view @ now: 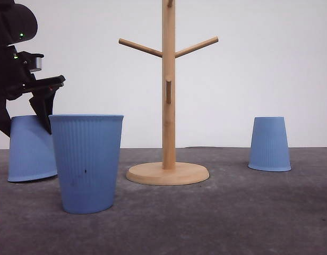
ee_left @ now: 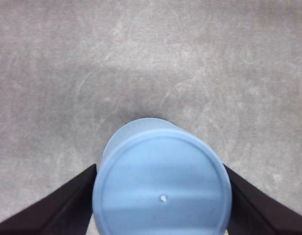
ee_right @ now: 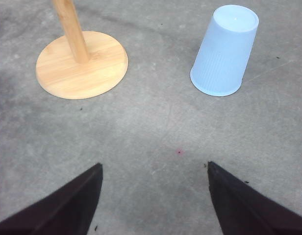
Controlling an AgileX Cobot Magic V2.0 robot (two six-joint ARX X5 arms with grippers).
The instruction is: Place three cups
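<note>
A blue cup [view: 87, 162] is standing closest to the camera in the front view. It is sitting on the gray table [view: 222, 218] with its open end up. It is on the left side, in front of everything else.

Just behind it, at the far left, another blue cup [view: 29, 149] is sitting upside down. It is tipping a little, with one edge of its rim lifting off the table. The left gripper [view: 39, 109] is reaching down over this cup. In the left wrist view, the flat bottom of this same cup [ee_left: 162, 183] is showing between the two black fingers [ee_left: 62, 208]. The fingers are sitting on each side of the cup and pressing against it, so the jaws are holding the cup.

In the middle, a wooden cup tree [view: 168, 95] is standing on its round base. Its pegs are sticking out to both sides, and they are all bare.

Farther back on the right, the third blue cup [view: 269, 143] is sitting upside down on the table, well apart from the other two. In the right wrist view this cup [ee_right: 224, 51] is near the round wooden base [ee_right: 82, 63]. The right gripper [ee_right: 153, 196] is hanging over bare table, and its two dark fingers [ee_right: 67, 205] are spreading wide with nothing between them.
</note>
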